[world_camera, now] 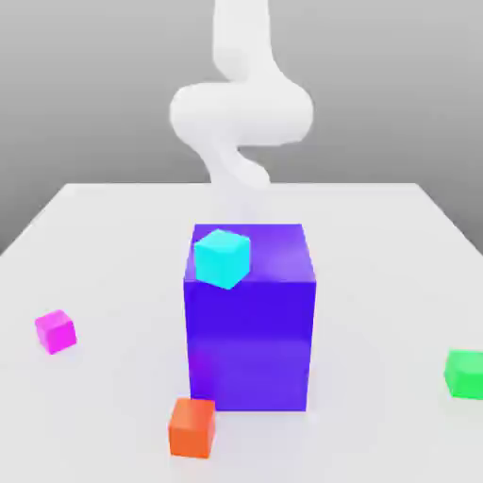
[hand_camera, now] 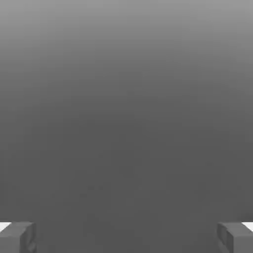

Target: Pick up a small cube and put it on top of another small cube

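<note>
The magenta cube (world_camera: 56, 332) is resting on the table (world_camera: 377, 245) toward the exterior view's left, and the green cube (world_camera: 466, 374) is lying at the right edge; a blue-purple block (world_camera: 250, 344) is standing between them; in the hand view, the gripper (hand_camera: 126, 238) is holding its jaws wide apart, with nothing between them
</note>
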Tool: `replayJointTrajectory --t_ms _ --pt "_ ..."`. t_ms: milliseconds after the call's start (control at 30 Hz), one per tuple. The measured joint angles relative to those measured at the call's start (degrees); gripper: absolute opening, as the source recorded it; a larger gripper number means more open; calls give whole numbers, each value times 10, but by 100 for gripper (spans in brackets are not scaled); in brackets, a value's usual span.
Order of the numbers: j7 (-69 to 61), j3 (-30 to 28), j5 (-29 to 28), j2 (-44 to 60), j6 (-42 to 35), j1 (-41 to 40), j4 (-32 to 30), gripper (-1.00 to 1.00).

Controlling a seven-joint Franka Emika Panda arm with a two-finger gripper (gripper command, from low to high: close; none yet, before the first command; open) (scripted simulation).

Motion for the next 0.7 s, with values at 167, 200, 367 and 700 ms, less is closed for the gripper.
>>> replayJointTrajectory --t_ms 167,200,367,700 --pt "-25 -78 10 108 66 -35 -56 0" --pt "-30 -93 12 129 79 -41 -67 0" --pt "-58 -166 28 232 142 -77 -121 0" --pt "-133 -274 86 443 266 -189 -228 0"
